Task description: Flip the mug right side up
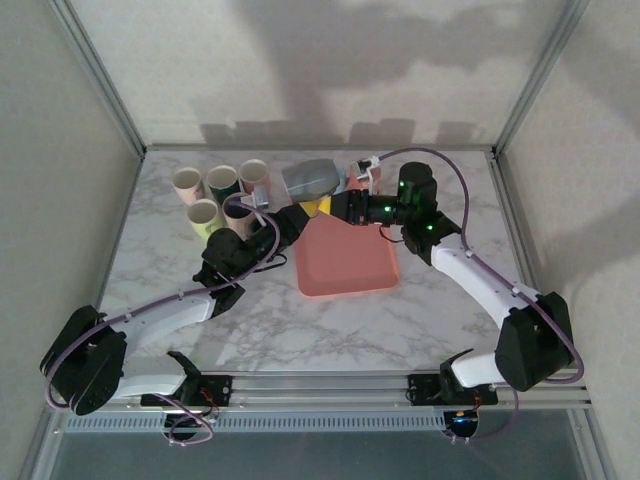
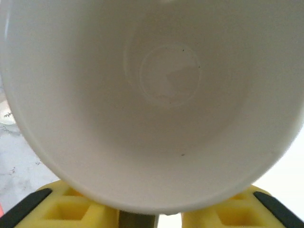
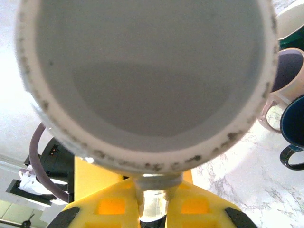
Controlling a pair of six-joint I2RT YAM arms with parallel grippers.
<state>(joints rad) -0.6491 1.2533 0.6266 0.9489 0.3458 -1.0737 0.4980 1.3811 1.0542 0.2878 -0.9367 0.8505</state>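
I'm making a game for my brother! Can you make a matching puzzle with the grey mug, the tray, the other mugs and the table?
Things:
1 grey mug
2 tray
3 other mugs
4 table

Matches:
A marbled
B pink
C on its side
D standing at the back left

Pairs: 1-C, 2-B, 3-D, 4-A

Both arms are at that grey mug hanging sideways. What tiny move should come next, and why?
Probably the left gripper should close on the handle of the mug. The mug's mouth faces it, while the right gripper holds the mug from the base end. A second hold would help tip it upright.
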